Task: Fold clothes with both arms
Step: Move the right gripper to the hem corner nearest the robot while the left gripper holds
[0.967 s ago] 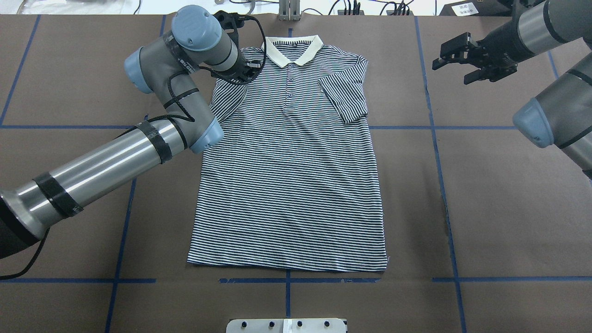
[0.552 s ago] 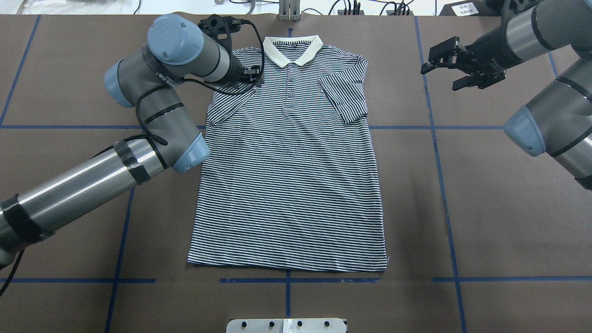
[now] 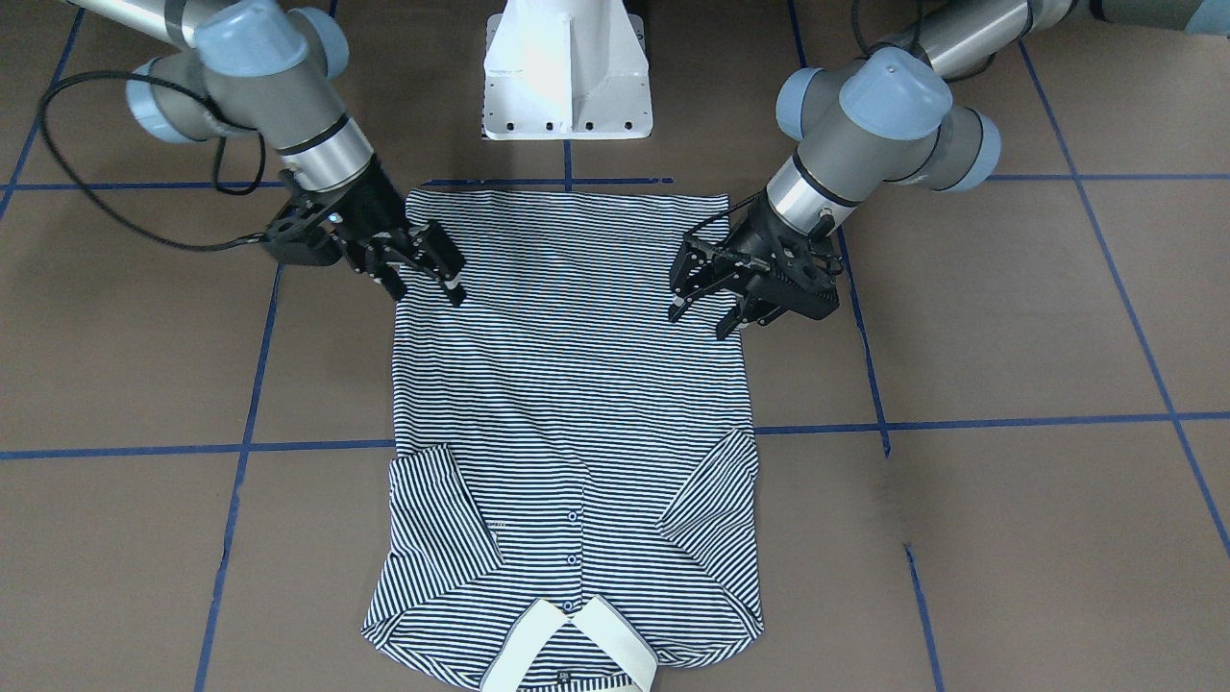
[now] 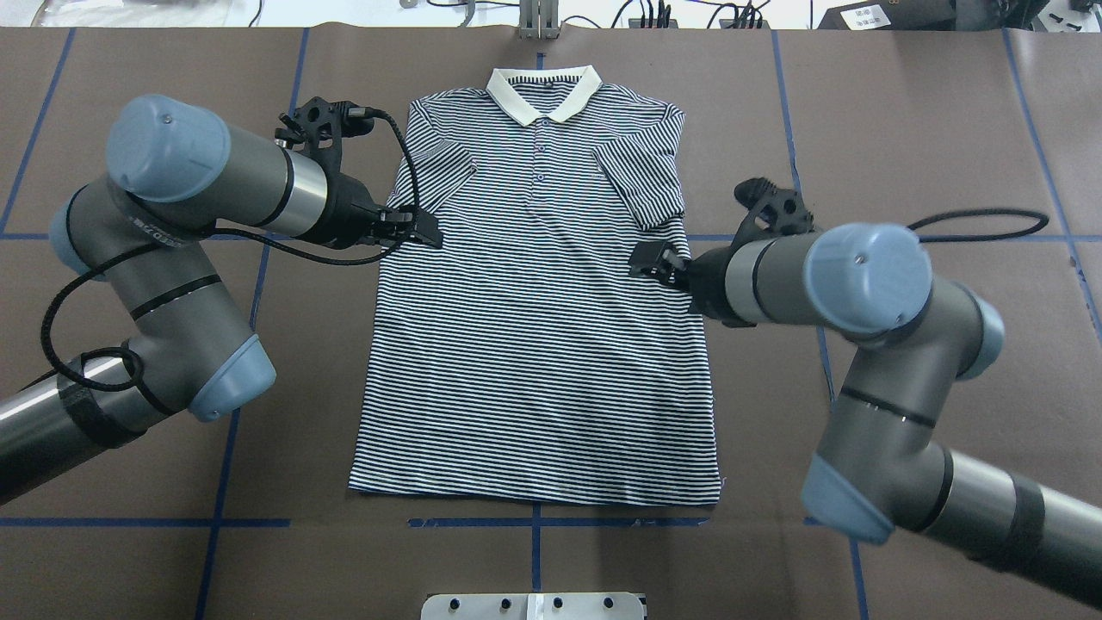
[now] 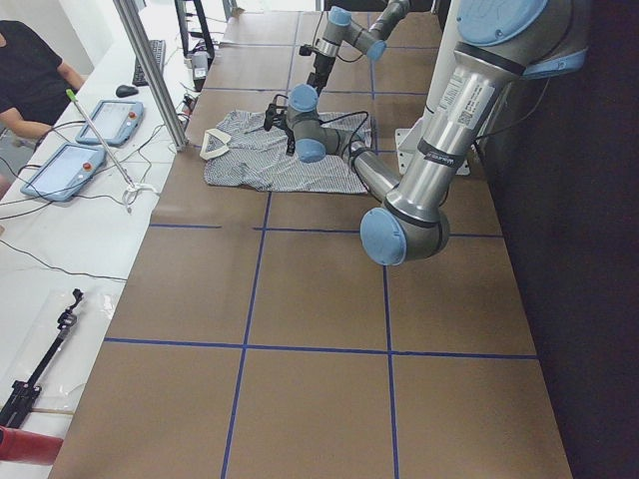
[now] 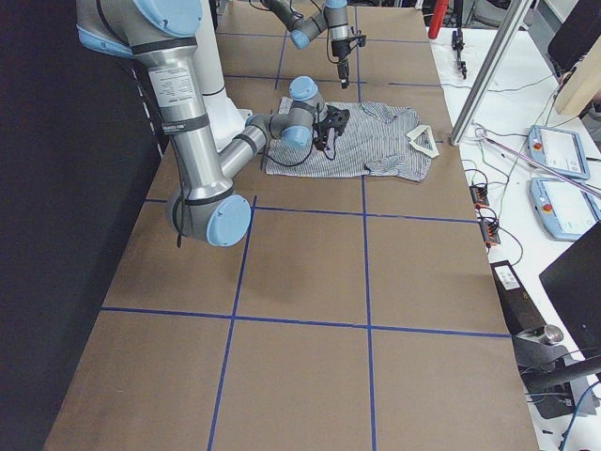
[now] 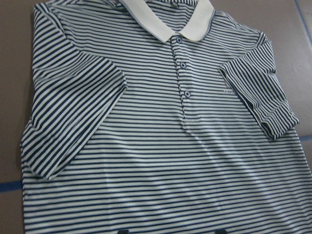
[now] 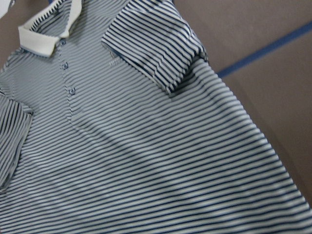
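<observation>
Polo shirt lies flat on the table, collar-to-hem length running straight between the left gripper and right gripper, both spread open and empty, each over its own side edge, so neither arm's nearer imo.

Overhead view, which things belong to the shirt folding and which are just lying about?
Job in hand: striped polo shirt; left gripper and right gripper, both open at its side edges.
Lying about: white pedestal base; blue-framed tablets on the side bench.
</observation>
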You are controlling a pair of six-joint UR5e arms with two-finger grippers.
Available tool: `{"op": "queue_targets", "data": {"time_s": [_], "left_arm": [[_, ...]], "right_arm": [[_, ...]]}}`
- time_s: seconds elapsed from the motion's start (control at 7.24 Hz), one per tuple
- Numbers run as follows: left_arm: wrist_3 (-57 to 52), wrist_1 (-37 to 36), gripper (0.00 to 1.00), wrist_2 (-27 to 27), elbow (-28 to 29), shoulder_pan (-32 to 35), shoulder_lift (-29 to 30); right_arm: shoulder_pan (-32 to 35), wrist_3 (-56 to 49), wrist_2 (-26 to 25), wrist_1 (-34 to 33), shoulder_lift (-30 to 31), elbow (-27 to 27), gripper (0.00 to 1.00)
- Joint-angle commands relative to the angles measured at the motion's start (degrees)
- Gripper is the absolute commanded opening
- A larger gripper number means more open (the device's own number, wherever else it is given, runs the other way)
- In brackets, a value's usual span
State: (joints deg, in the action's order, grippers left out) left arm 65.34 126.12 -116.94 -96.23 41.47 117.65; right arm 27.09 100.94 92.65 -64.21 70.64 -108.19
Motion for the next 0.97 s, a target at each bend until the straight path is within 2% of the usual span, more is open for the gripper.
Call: {"op": "queue_targets", "data": {"time_s": [0.0, 0.14, 0.28, 0.55, 0.83], "left_arm": [[-0.3, 0.6, 0.69, 0.3, 0.7, -0.2, -0.8], [-0.2, 0.7, 0.69, 0.3, 1.0, -0.2, -0.7], [-0.2, 0.7, 0.69, 0.6, 1.1, -0.2, -0.7], [-0.2, 0.7, 0.69, 1.1, 1.3, -0.2, -0.7], [-0.1, 0.7, 0.69, 1.1, 1.3, -0.2, -0.7]], "right_arm": [[-12.5, 7.0, -13.6, -15.8, 1.1, -6.9, 0.99], [-14.2, 9.6, -13.6, -21.5, 1.3, -8.3, 0.99], [-15.7, 10.9, -13.4, -28.5, 0.9, -10.4, 0.92], [-17.6, 15.2, -13.2, -30.3, 1.9, -9.3, 0.84], [-18.7, 15.4, -13.2, -30.3, 3.1, -8.5, 0.81]]}}
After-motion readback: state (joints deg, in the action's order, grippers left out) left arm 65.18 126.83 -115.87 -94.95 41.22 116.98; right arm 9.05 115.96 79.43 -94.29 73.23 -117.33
